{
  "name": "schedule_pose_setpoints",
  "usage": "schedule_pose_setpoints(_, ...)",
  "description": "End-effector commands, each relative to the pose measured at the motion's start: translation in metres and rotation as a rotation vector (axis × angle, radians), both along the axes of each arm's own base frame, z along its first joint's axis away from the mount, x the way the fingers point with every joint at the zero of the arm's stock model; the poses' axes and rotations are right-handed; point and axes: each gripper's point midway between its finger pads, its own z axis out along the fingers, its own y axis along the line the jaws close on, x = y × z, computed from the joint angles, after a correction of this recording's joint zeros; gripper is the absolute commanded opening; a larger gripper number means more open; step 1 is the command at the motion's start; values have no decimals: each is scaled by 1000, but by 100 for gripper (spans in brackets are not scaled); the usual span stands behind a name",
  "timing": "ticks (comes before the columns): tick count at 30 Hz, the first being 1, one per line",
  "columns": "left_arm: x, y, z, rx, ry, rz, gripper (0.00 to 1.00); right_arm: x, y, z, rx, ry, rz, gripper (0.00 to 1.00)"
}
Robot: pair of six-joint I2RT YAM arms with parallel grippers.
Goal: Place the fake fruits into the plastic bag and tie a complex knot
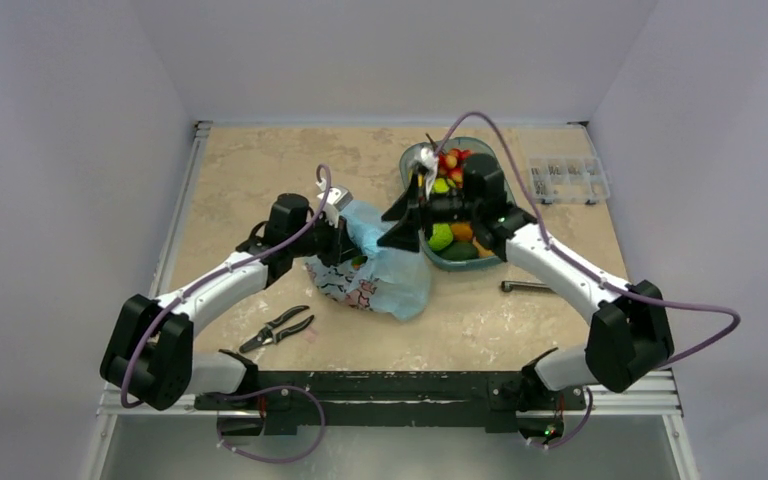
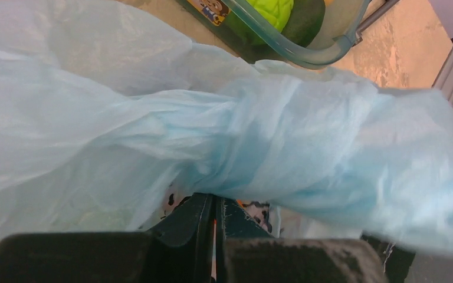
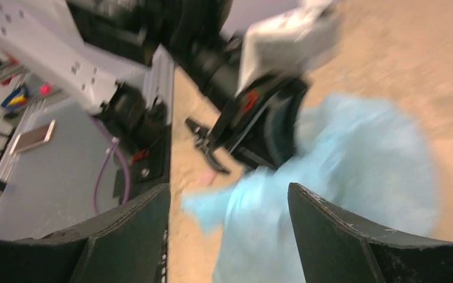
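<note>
The light-blue plastic bag (image 1: 385, 280) lies crumpled mid-table, its printed side showing low on the left. My left gripper (image 1: 345, 240) is shut on the bag's upper left edge. In the left wrist view, bunched, twisted plastic (image 2: 242, 141) drapes across the shut gripper (image 2: 215, 200). No knot can be made out. My right gripper (image 1: 400, 232) is open and empty just above the bag's right top. In the right wrist view the blurred bag (image 3: 330, 177) lies below the gripper (image 3: 229, 187). The fake fruits (image 1: 452, 238), green, orange and red, fill the teal dish (image 1: 492, 160).
Pliers (image 1: 278, 328) lie near the front left. A metal tool (image 1: 527, 287) lies right of the bag. A clear parts box (image 1: 566, 180) stands at the back right. The dish's rim (image 2: 307, 56) nearly touches the bag.
</note>
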Motion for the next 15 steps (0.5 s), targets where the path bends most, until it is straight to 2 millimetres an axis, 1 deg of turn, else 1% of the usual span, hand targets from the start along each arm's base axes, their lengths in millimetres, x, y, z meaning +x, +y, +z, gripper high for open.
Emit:
schedule_pose_setpoints(1, -1, -5, 22, -72, -51, -17, 0, 40, -25, 64, 80, -28, -29, 71)
schedule_pose_setpoints(3, -2, -5, 25, -78, -55, -17, 0, 55, -29, 67, 85, -17, -46, 68)
schedule_pose_setpoints(4, -2, -5, 24, -72, -54, -15, 0, 61, -29, 64, 82, -17, -50, 66)
schedule_pose_setpoints(5, -3, -5, 23, -65, -53, -13, 0, 70, -28, 58, 69, -15, -86, 63)
schedule_pose_setpoints(6, -2, -4, 21, -54, -50, -4, 0, 78, -26, 50, 58, -5, -113, 55)
schedule_pose_setpoints(8, -1, -3, 18, -44, -43, 6, 0, 93, -19, 27, 20, 26, -159, 39)
schedule_pose_setpoints(9, 0, -4, 18, -43, -43, 10, 0, 101, -17, 11, -18, 37, -174, 32)
schedule_pose_setpoints(10, 0, -5, 17, -43, -41, 10, 0, 104, -14, -5, -50, 49, -170, 28)
schedule_pose_setpoints(13, 1, -7, 14, -36, -30, 16, 0, 110, -6, -44, -112, 84, -152, 21)
schedule_pose_setpoints(15, 3, -8, 11, -32, -15, 30, 0, 103, 1, -56, -131, 97, -108, 21)
